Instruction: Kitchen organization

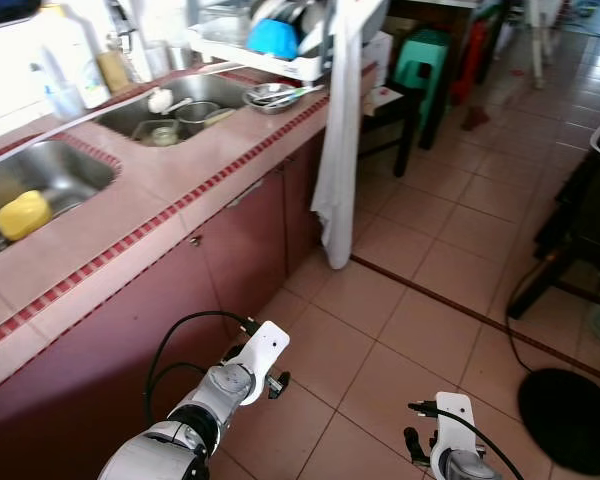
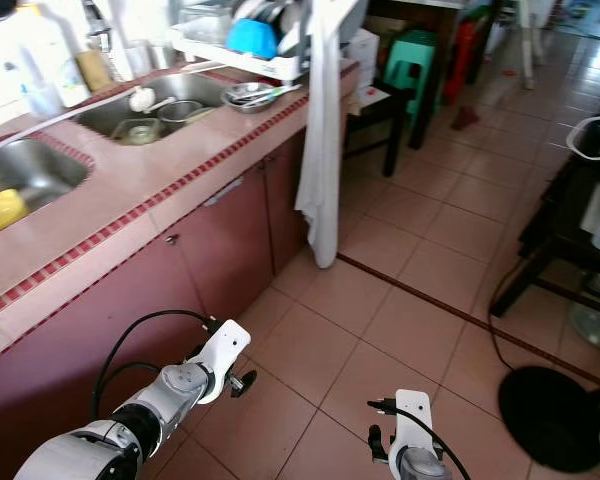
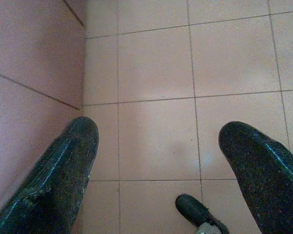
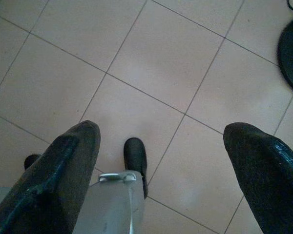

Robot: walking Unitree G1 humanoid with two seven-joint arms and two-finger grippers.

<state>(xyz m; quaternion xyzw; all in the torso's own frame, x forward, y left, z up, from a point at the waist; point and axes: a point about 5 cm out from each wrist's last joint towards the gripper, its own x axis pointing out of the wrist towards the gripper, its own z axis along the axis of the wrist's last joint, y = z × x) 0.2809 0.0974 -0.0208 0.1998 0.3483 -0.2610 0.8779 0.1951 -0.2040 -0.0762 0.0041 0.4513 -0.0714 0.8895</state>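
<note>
Grippers first: we see the left gripper [image 3: 156, 161] and right gripper [image 4: 161, 161] with fingers spread wide, empty, over pinkish floor tiles [image 3: 156, 63]. Head views add the pink tiled counter [image 1: 180, 195], steel double sink [image 1: 40, 175] holding a yellow sponge [image 1: 22, 214], and white dish rack [image 1: 270, 55].

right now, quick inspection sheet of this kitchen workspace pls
surface: pink tiled counter with two steel sinks, above red cabinet doors
job's things: yellow item in near sink; steel pots in far sink; blue bowl on white dish rack
clutter: white cloth hanging off the counter end
grippers: left gripper and right gripper open, over floor tiles
cables: black cable across floor
surroundings: green plastic stool, black round base
</note>
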